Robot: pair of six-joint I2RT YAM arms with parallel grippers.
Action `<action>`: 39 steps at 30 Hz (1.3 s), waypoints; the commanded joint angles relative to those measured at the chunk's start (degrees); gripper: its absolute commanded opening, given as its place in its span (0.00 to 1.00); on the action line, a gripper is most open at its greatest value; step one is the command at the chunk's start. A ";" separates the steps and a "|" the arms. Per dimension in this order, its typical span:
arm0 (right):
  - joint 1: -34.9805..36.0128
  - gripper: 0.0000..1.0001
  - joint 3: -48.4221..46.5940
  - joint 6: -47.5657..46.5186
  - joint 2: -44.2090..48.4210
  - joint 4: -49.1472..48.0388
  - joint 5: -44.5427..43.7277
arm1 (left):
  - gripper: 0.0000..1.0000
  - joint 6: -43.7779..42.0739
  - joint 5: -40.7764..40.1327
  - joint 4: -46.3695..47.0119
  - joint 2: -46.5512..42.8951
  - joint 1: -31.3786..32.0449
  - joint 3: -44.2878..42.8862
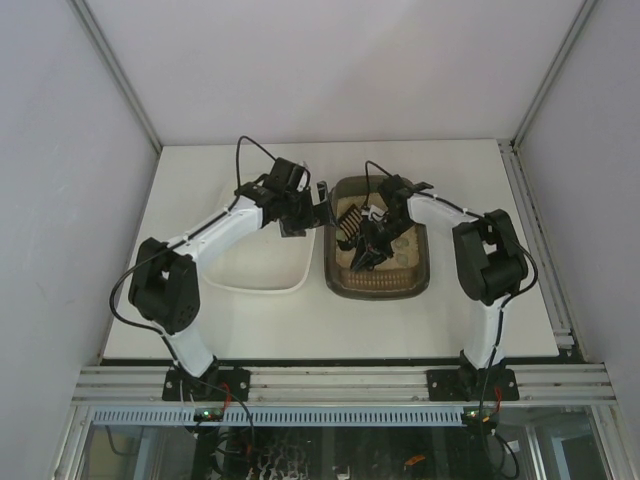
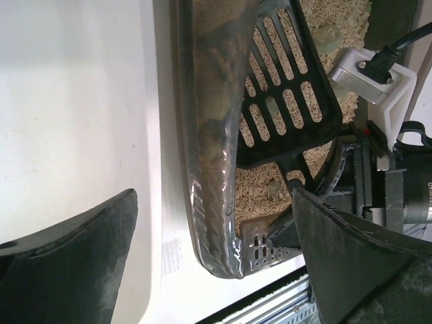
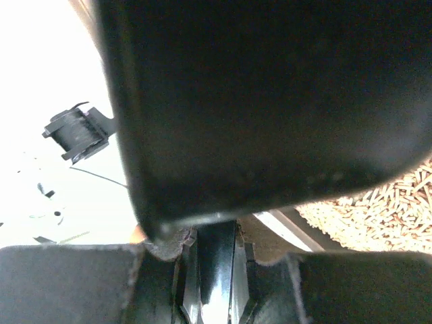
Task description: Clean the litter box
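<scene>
Closest to the lens on my left wrist feed, the left gripper (image 2: 212, 202) has its jaws spread wide, one dark finger (image 2: 74, 263) on either side of the litter box's rim, gripping nothing. From overhead I see it hanging at the gap between the white tray (image 1: 262, 287) and the litter box (image 1: 378, 292), which sit just beside each other on the pale surface (image 1: 200, 180). The litter box lies right of the tray, about mid-surface, and holds beige pellet litter (image 2: 256, 196). A black slotted scoop (image 2: 283, 81) lies over the litter, with a greyish clump (image 2: 275, 190) near its blade. Further right, the right gripper (image 1: 366, 250) is down inside the box. My right wrist feed shows its jaws clamped narrow on the scoop's black handle (image 3: 216, 270).
</scene>
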State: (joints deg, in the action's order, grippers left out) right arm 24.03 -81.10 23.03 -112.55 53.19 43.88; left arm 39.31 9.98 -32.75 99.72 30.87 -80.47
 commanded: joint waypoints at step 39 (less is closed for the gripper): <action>-10.66 0.00 65.90 50.96 32.39 -133.75 6.25 | 1.00 -47.74 -1.49 -16.57 -29.60 -27.37 17.01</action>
State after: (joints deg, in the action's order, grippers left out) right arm 13.96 -17.50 60.55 -76.42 -40.40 50.41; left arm -6.20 4.80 -50.28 72.18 4.93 -66.02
